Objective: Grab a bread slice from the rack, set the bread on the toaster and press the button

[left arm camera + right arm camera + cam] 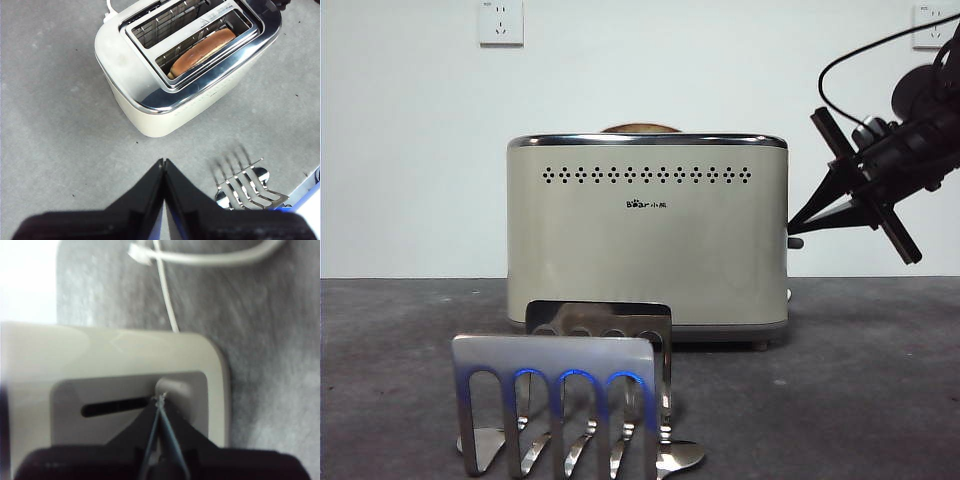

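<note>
Rack (565,405) nearest, grey table (860,380), white wall (410,150), socket (501,22).

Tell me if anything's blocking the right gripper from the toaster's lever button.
Nothing visible does. The right gripper, jaws shut, has its tips right at the button on the toaster; the bread already sits in its slot.

Lab-like test bench: bare white wall (410,150), grey tabletop (880,380).

A dark grey speckled surface (880,380) meets a plain white wall (410,150) bearing two white power sockets (501,22) up high, and a white cable (210,257) lies across the surface.
</note>
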Robot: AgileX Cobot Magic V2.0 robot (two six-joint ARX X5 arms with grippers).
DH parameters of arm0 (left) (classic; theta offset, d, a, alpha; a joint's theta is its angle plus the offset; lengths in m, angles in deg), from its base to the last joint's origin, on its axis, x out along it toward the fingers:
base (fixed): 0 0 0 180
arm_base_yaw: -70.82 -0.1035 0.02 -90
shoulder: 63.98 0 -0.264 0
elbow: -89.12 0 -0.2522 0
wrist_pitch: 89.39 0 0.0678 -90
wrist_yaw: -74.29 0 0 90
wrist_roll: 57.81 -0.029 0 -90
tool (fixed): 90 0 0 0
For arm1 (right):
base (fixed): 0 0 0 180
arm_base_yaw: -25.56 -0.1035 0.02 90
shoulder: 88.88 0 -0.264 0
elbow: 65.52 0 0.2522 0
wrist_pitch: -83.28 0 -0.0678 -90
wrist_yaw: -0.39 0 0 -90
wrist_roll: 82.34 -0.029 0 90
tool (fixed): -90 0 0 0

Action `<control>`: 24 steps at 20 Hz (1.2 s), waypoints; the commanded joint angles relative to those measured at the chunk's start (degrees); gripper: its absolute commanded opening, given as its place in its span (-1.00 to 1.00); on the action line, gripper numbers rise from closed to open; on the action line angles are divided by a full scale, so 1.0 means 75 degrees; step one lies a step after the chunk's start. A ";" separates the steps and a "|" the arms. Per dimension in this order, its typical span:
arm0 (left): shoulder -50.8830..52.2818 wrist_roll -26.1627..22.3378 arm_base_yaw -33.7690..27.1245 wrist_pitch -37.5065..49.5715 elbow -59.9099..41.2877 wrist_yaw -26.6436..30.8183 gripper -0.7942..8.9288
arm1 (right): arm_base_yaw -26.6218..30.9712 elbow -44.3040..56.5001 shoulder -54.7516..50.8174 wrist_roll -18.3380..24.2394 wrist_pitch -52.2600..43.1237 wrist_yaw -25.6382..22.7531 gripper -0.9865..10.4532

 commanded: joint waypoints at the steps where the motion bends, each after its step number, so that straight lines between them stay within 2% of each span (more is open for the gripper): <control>1: 0.0038 0.0047 -0.0020 0.0017 -0.0038 -0.0035 -0.85 | -0.0017 0.0082 0.0117 0.0149 0.0152 -0.0335 -0.84; 6: 0.0038 0.0047 -0.0020 0.0017 -0.0038 -0.0038 -0.85 | -0.0017 0.0082 0.0154 0.0350 0.0350 -0.0662 -0.84; 14: 0.0038 0.0047 -0.0020 0.0017 -0.0038 -0.0038 -0.85 | -0.0061 0.0082 0.0746 0.0411 0.0490 -0.0659 -0.84; 19: 0.0035 0.0050 -0.0020 0.0017 -0.0038 -0.0038 -0.85 | -0.0064 0.0082 0.0781 0.0615 0.0755 -0.1122 -0.84; 24: 0.0035 0.0050 -0.0020 0.0017 -0.0038 -0.0038 -0.85 | -0.0070 0.0082 0.0801 0.0720 0.0854 -0.1183 -0.84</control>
